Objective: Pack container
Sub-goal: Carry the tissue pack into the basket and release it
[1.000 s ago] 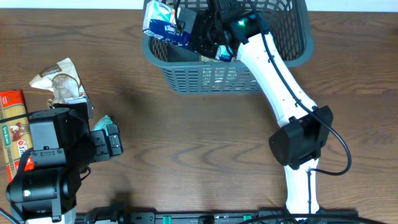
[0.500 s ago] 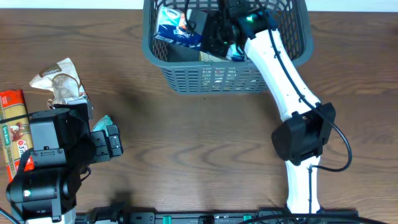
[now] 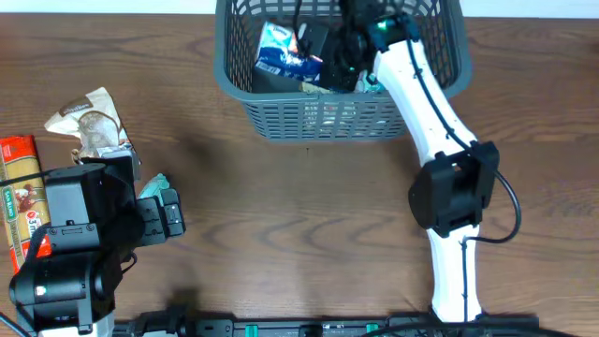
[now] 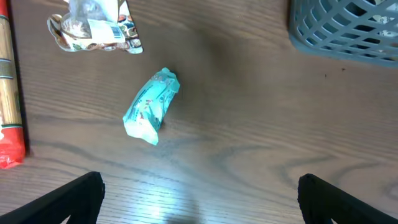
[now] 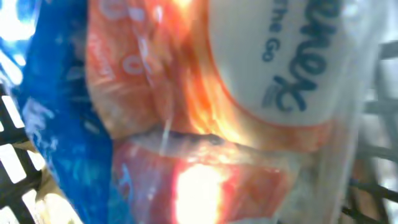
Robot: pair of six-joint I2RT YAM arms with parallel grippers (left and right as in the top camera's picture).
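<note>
The container is a dark grey lattice basket (image 3: 318, 122) at the back of the table; its corner shows in the left wrist view (image 4: 348, 31). My right gripper (image 3: 329, 54) is down inside it, shut on a blue and orange tissue pack (image 3: 285, 51). That pack fills the right wrist view (image 5: 217, 93) and hides the fingers. My left gripper (image 4: 199, 199) is open and empty, high over bare wood at the front left. A teal packet (image 4: 151, 106) lies on the table ahead of it.
A brown snack bag (image 3: 89, 117) and a long red pasta pack (image 3: 19, 187) lie at the left edge, beside the left arm. Both also show in the left wrist view, the bag (image 4: 93, 28) and the pasta pack (image 4: 9, 93). Other items lie in the basket.
My right gripper has carried the tissue pack rightward and deeper into the basket, away from its left rim. The left arm has not moved.
</note>
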